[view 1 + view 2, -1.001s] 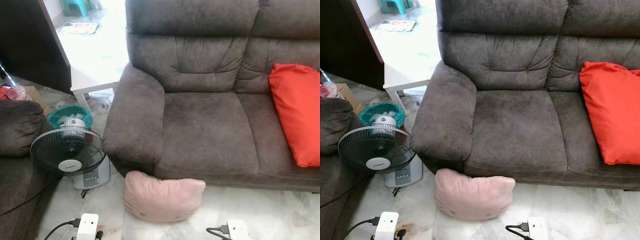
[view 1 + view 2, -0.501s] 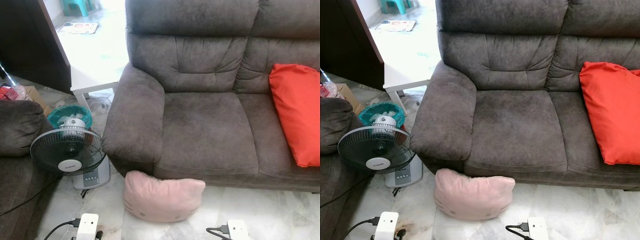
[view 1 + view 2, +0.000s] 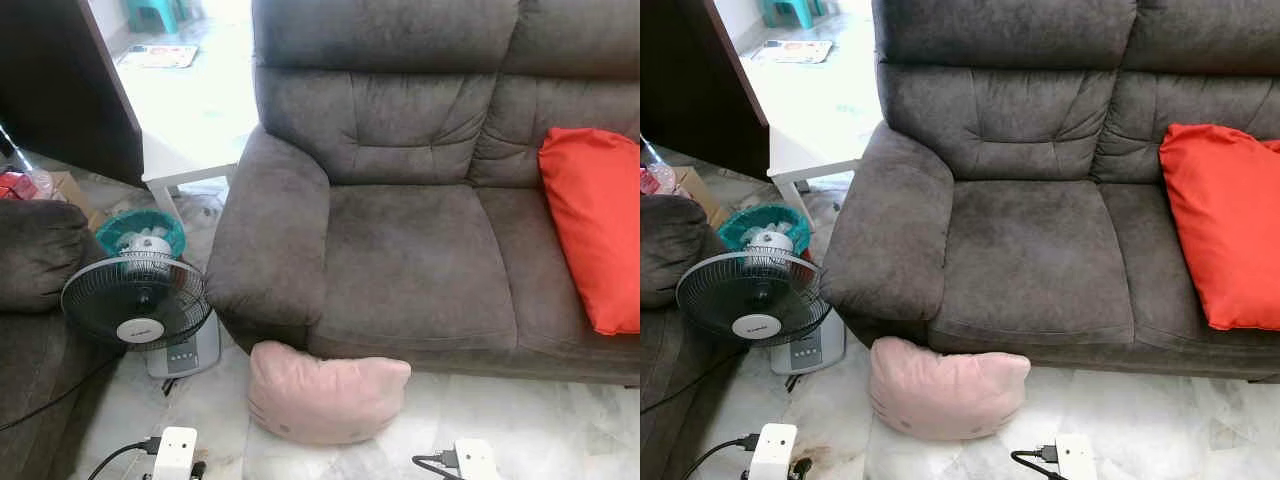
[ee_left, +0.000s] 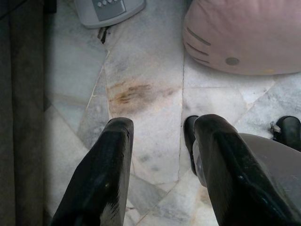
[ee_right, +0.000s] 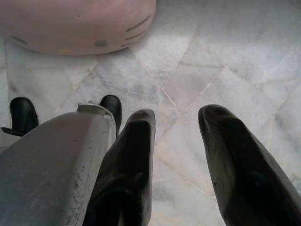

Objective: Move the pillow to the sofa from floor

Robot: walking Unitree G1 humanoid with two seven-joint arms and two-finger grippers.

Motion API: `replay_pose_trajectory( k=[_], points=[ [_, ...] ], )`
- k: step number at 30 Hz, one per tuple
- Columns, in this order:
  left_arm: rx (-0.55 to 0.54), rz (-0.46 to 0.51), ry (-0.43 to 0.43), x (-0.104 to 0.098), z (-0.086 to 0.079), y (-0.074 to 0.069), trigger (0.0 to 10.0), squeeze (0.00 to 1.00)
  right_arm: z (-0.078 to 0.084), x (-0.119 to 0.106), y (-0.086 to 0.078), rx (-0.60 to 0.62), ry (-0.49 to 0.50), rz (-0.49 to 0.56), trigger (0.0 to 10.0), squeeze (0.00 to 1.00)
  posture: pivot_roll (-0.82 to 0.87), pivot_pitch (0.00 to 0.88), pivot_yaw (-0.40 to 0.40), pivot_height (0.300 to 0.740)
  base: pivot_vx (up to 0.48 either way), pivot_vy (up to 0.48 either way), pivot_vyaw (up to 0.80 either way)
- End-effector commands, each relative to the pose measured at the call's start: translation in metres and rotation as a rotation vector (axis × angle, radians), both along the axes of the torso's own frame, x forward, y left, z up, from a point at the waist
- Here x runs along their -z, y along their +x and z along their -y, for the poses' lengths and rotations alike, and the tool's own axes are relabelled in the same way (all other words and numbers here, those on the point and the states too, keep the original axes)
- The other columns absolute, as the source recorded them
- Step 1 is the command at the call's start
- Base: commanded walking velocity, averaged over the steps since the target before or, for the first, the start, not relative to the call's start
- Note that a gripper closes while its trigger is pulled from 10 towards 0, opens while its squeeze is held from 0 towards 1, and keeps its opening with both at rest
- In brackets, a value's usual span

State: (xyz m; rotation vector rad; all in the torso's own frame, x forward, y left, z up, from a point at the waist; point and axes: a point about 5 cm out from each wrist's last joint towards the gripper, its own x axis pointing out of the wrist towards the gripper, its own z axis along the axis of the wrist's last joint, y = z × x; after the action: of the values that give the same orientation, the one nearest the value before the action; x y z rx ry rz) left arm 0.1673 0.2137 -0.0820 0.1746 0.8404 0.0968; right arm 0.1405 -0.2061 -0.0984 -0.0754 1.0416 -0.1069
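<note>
The pink pillow [image 3: 327,392] lies on the marble floor [image 3: 520,425] at lower centre, its back edge touching the sofa [image 3: 420,250] base below the armrest. The seat above is bare; a red cushion [image 3: 595,225] fills the right edge. Left gripper [image 4: 162,136] and right gripper [image 5: 176,127] hang over open floor, fingers apart, holding nothing.

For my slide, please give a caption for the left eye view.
Pink pillow on the floor against the grey sofa, beside a fan.

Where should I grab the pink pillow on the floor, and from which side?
Take the pink pillow by its two short ends, left gripper and right gripper closing in from either side. It lies long and flat across the floor with its back edge against the sofa base, so the ends and front are free. Both grippers are open above the tiles.
</note>
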Motion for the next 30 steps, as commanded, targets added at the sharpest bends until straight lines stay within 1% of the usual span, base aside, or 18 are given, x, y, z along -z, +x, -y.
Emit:
replay_pose_trajectory(
  k=[1,7,30],
  points=[
    [-0.022,-0.027,0.0,0.0031,-0.0022,-0.007,10.0,0.0,-0.0006,0.002,-0.0053,0.011,0.008,-0.013,10.0,0.0,0.15,0.086,-0.012,0.74,0.0,0.0,0.0],
    [-0.021,-0.027,-0.002,0.0031,-0.0021,-0.007,10.0,0.0,-0.0006,0.002,-0.0054,0.012,0.009,-0.013,10.0,0.0,0.15,0.087,-0.011,0.74,0.0,0.0,0.0],
    [-0.015,-0.026,-0.003,0.0029,-0.0018,-0.0064,10.0,0.0,-0.0006,0.0019,-0.005,0.013,0.01,-0.012,10.0,0.0,0.15,0.091,-0.013,0.74,0.253,0.0,0.0]
  ],
)
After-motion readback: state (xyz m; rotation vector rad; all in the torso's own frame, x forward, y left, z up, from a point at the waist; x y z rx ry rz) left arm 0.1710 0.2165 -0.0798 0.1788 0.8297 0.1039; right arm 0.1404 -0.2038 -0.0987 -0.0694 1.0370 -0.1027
